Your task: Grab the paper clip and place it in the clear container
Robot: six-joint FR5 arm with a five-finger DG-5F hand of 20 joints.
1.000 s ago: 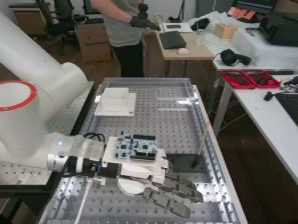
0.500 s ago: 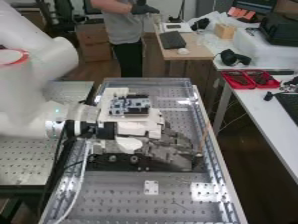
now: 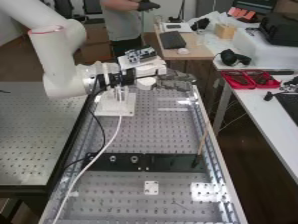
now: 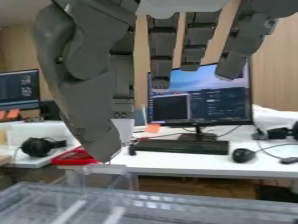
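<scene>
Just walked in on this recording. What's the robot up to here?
A white robot arm has its hand raised over the far end of a perforated bench. The fingers are extended and nothing can be seen in their grasp, so the paper clip does not look picked up. A dark bar lies across the bench nearer the camera.

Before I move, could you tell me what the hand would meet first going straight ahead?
The hand would probably meet the monitor on the white desk, though depth is unclear.
</scene>
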